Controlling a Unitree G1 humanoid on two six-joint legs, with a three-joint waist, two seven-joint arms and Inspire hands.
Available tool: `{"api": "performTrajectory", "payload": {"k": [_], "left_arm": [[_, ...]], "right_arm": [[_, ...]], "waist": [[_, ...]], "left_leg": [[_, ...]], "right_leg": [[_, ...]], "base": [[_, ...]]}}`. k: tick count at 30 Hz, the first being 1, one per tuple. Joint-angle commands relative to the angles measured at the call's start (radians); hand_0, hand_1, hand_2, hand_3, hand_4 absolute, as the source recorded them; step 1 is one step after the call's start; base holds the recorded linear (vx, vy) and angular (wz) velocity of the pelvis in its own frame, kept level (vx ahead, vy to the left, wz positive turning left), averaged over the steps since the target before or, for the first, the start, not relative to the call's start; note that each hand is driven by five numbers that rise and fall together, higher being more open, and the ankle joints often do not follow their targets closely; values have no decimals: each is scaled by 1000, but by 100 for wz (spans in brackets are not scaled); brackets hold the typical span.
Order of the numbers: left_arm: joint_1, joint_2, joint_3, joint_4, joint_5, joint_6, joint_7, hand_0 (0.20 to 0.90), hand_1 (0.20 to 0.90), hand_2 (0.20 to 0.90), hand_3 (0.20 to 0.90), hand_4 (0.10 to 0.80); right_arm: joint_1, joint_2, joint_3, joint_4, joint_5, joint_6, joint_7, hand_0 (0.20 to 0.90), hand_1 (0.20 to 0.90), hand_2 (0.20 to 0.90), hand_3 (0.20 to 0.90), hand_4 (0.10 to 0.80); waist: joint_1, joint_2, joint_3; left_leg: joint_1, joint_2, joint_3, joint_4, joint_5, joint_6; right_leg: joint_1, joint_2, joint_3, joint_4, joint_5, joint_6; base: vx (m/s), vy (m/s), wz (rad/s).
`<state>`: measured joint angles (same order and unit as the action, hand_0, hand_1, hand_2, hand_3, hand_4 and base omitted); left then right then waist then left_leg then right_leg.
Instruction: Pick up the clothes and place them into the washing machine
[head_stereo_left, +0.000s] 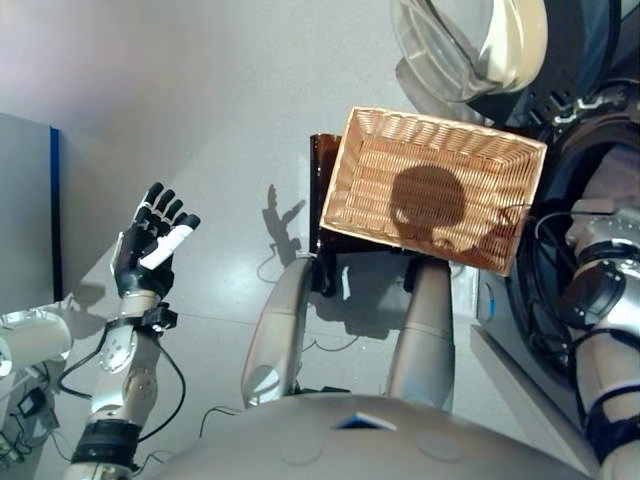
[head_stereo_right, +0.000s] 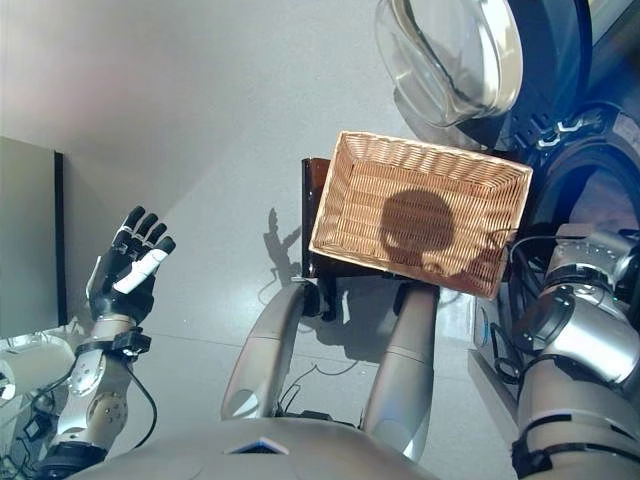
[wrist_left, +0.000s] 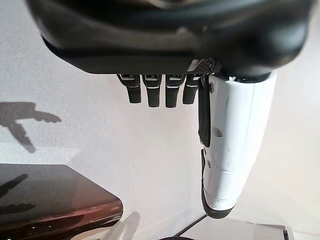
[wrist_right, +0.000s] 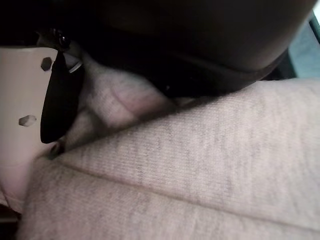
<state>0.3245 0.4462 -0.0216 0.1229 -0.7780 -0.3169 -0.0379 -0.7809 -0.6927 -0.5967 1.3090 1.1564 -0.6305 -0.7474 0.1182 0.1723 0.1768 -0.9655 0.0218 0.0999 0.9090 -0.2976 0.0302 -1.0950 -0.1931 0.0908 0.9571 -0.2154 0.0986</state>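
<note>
Rectangular woven wicker basket (head_stereo_left: 430, 185) empty. Right hand (wrist_right: 165, 60) presses pale knitted garment (wrist_right: 200, 165), grip unclear. Left hand (head_stereo_left: 150, 245) spread, idle. Next: release inside dark washing machine drum (head_stereo_left: 600, 170).

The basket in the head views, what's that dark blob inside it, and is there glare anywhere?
Left eye view: the blob in the wicker basket is a rounded shadow, not clothing; the left hand also throws a shadow on the floor. Right eye view: bright reflections on the glass washer door. Right wrist view: the pale knit cloth fills the view, dim under the hand.
</note>
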Motion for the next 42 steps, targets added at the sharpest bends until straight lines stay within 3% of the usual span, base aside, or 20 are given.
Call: {"api": "performTrajectory", "payload": {"k": [1, 2, 3, 4, 9, 12, 14, 18, 26, 28, 42], "left_arm": [[23, 30, 77, -23, -21, -115, 0, 900, 900, 900, 900, 800], [22, 30, 76, -23, -21, -117, -1, 900, 900, 900, 900, 800], [22, 30, 76, -23, -21, -118, -1, 900, 900, 900, 900, 800], [22, 31, 76, -22, -18, -118, -2, 900, 900, 900, 900, 800], [19, 29, 88, -13, -11, -119, 1, 900, 900, 900, 900, 800], [16, 35, 90, -7, 1, -124, -4, 900, 900, 900, 900, 800], [10, 57, 84, -18, -3, -135, -20, 900, 900, 900, 900, 800], [23, 71, 93, -49, -17, -140, -36, 900, 900, 900, 900, 800], [33, 62, 110, -16, -16, -146, -42, 900, 900, 900, 900, 800], [25, 67, 113, -21, -1, -146, -45, 900, 900, 900, 900, 800], [-27, 47, 148, -4, 30, -169, -21, 900, 900, 900, 900, 800]], "right_arm": [[79, -244, 43, -131, -102, -143, 2, 200, 200, 200, 200, 300], [77, -237, 50, -135, -107, -140, 4, 606, 606, 606, 606, 590], [75, -236, 52, -136, -109, -140, 3, 826, 826, 826, 826, 747], [68, -223, 61, -141, -113, -139, 10, 900, 900, 900, 900, 800], [72, -193, 84, -155, -127, -126, 35, 900, 900, 900, 900, 800], [82, -186, 132, -121, -144, -43, 111, 900, 900, 900, 900, 800], [110, -197, 264, -40, -277, 95, 169, 900, 900, 900, 900, 800], [144, -164, 368, -29, -387, 160, 200, 900, 900, 900, 900, 800], [229, -21, 469, -91, -534, 195, 241, 900, 900, 900, 900, 800], [218, 4, 528, -69, -644, 240, 225, 900, 900, 900, 900, 800], [218, 147, 553, -17, -730, 284, 212, 900, 900, 900, 900, 800]], "waist": [[-50, 31, -104], [-50, 32, -104], [-50, 32, -104], [-48, 34, -104], [-47, 36, -106], [-44, 28, -98], [-34, 13, -82], [-35, 0, -67], [-43, -32, -59], [-39, -41, -60], [-29, -76, -60]], "left_leg": [[-1, 26, -18, -133, 102, -59], [0, 26, -15, -131, 96, -59], [0, 26, -14, -130, 95, -59], [-1, 26, -12, -128, 95, -58], [1, 29, -10, -131, 95, -56], [5, 30, -10, -134, 98, -56], [9, 32, -7, -131, 95, -58], [13, 32, -7, -139, 104, -57], [16, 31, -12, -151, 111, -50], [11, 29, -15, -147, 111, -46], [38, 14, -16, -185, 113, -31]], "right_leg": [[27, 31, -29, -18, -36, -62], [28, 30, -27, -17, -39, -60], [28, 30, -26, -16, -39, -60], [27, 28, -25, -15, -40, -59], [27, 29, -27, -13, -41, -58], [33, 27, -30, -17, -37, -58], [40, 23, -35, -20, -34, -55], [48, 24, -39, -34, -21, -55], [64, 31, -43, -69, 1, -56], [64, 32, -45, -68, 3, -56], [94, 21, -43, -121, 33, -47]], "base": [[78, 16, -6], [76, 16, -7], [5, 11, -7], [-5, 12, -7], [-2, 8, -7], [-31, 1, -1], [5, -30, 1], [0, 0, 0], [2, 4, -3], [0, 0, 0], [2, 16, 2]]}}
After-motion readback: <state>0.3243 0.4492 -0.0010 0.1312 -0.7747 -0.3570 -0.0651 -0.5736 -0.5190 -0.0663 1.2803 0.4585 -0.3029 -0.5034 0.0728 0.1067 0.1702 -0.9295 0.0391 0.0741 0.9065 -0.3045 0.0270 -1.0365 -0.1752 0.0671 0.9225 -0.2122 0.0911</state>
